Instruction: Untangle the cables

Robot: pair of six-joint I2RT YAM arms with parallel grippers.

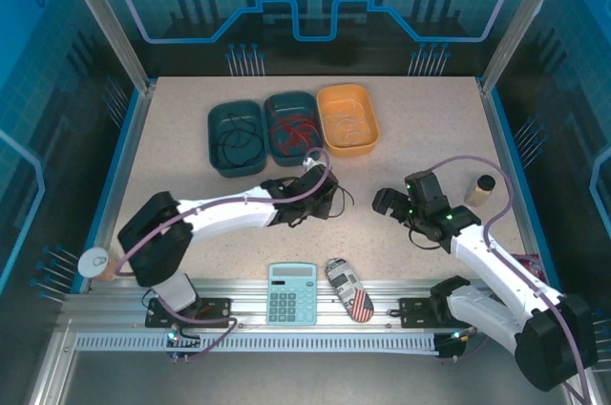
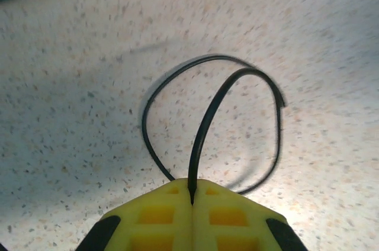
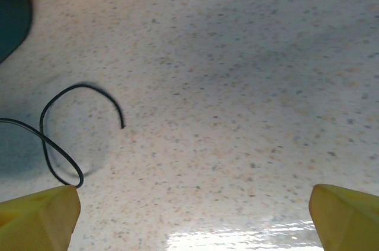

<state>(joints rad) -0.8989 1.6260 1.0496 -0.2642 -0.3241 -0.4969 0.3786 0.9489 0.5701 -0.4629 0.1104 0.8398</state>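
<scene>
The black cable curls over the table, pinched tight in the left gripper just in front of a teal tray of red cables, while the right gripper hangs wide open and the keys on the calculator are too small to read.

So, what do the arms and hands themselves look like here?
Left arm and right arm: white links, black joints and bases, each trailed by a lilac hose. Left hand and right hand are black with yellow fingers; the left's show square moulded recesses.
</scene>
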